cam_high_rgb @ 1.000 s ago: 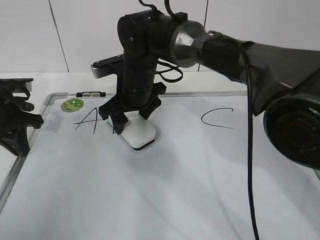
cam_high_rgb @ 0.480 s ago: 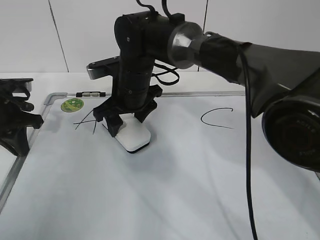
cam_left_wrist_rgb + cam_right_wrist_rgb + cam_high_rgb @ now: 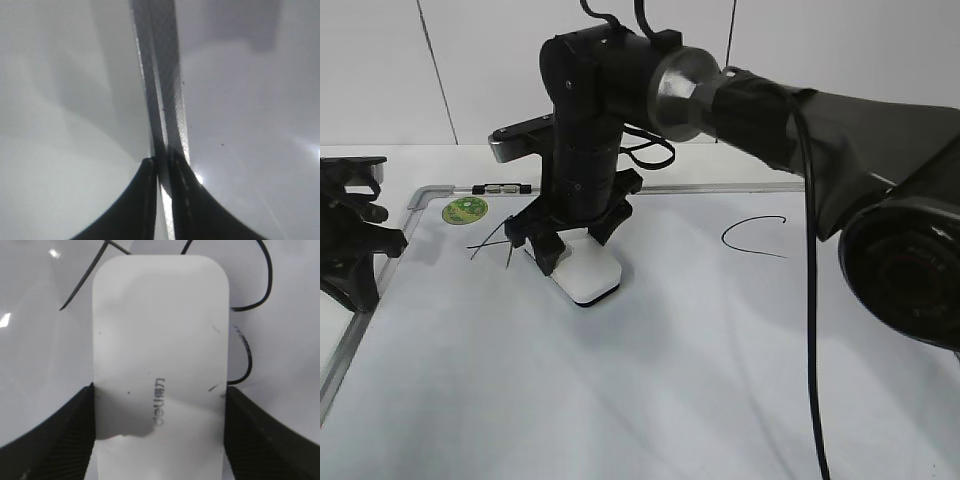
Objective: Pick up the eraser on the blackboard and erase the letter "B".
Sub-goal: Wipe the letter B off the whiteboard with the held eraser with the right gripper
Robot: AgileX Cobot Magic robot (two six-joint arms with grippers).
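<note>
My right gripper (image 3: 570, 245) reaches across to the left half of the blackboard (image 3: 720, 350) and is shut on the white eraser (image 3: 585, 280), which lies flat on the board. In the right wrist view the jaws (image 3: 160, 435) clamp the eraser (image 3: 160, 330) by its long sides. Curved black strokes of the letter "B" (image 3: 269, 282) show beside the eraser's right edge. In the exterior view the gripper hides most of the B. My left gripper (image 3: 355, 250) is shut and empty over the board's left frame (image 3: 167, 90).
The letter "A" (image 3: 485, 240) lies just left of the eraser, with a round green sticker (image 3: 465, 210) above it. The letter "C" (image 3: 752, 238) is further right. The right arm spans the board's upper right.
My right gripper has slid the eraser left across the board, towards the A. Part of the strokes beside the A no longer shows. The left arm has not moved.
</note>
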